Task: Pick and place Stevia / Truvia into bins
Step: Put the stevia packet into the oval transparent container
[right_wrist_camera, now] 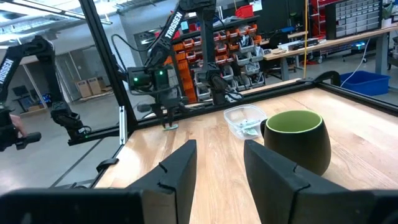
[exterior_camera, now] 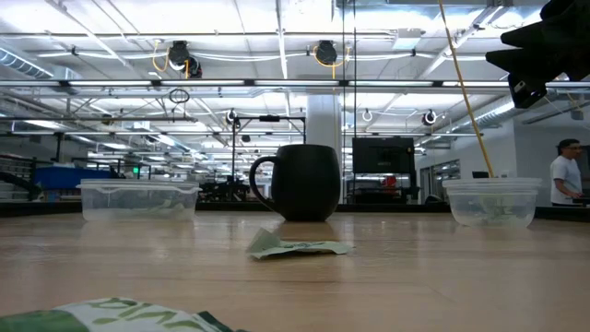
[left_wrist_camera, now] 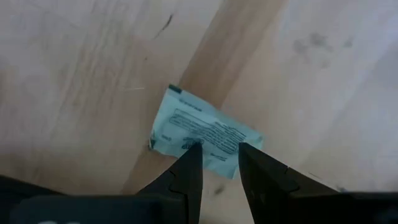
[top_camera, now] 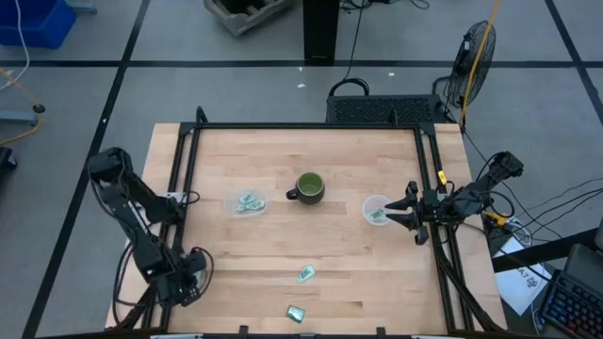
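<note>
My left gripper (top_camera: 193, 273) is near the table's near left corner, pointing down, open by a narrow gap (left_wrist_camera: 217, 158) over a pale green packet (left_wrist_camera: 205, 130) lying flat on the wood. My right gripper (top_camera: 396, 212), open (right_wrist_camera: 221, 152), hovers just right of the right clear bin (top_camera: 377, 209), above it in the low view (exterior_camera: 544, 46). That bin (exterior_camera: 493, 203) has a packet in it. The left bin (top_camera: 247, 202) holds a few packets. Two more packets lie on the table (top_camera: 306, 274), (top_camera: 296, 313). My left gripper comes at the packet from above, its fingertips (left_wrist_camera: 189, 163) over the packet's edge (left_wrist_camera: 214, 163). I cannot tell whether they touch it. The packet lies flat on the table.
A dark green mug (top_camera: 310, 188) stands between the two bins, its handle toward the left one. A black frame (top_camera: 188, 169) runs along the table's left, far and right edges. Wood with loose packets on it lies between the bins and the near edge. A person stands in the room (exterior_camera: 564, 175).
</note>
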`<act>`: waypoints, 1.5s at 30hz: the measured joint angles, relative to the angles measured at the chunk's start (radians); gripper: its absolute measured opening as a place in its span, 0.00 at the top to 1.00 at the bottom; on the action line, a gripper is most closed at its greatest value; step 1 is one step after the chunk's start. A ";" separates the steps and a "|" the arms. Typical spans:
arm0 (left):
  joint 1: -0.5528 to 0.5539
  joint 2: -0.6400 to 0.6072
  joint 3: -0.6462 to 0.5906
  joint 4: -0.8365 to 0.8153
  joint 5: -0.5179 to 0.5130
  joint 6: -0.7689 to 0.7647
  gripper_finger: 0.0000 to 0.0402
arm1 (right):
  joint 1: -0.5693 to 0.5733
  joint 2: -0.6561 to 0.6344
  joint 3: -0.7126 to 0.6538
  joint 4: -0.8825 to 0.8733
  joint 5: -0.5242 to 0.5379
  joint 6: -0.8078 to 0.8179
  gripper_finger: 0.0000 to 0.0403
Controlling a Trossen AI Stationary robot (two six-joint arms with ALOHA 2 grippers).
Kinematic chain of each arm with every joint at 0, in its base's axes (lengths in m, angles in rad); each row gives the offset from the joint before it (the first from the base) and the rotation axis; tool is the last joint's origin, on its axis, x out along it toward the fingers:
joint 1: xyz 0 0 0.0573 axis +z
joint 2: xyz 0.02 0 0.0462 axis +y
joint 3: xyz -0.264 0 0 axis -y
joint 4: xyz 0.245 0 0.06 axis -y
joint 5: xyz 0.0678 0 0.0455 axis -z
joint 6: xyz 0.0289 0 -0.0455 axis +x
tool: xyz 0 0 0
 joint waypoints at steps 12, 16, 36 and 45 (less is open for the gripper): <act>0.027 0.058 0.004 -0.010 -0.116 0.067 0.73 | 0.000 0.000 0.000 0.000 0.000 0.000 0.69; 0.059 0.058 0.002 -0.017 -0.188 0.119 0.73 | 0.000 0.000 0.000 0.000 0.000 0.000 0.69; 0.311 0.037 -0.003 -0.049 -0.312 0.520 0.94 | 0.000 0.000 0.000 0.000 0.000 0.000 0.69; 0.487 -0.127 -0.003 -0.126 -0.371 0.749 0.96 | 0.000 0.000 0.000 0.000 0.000 0.000 0.69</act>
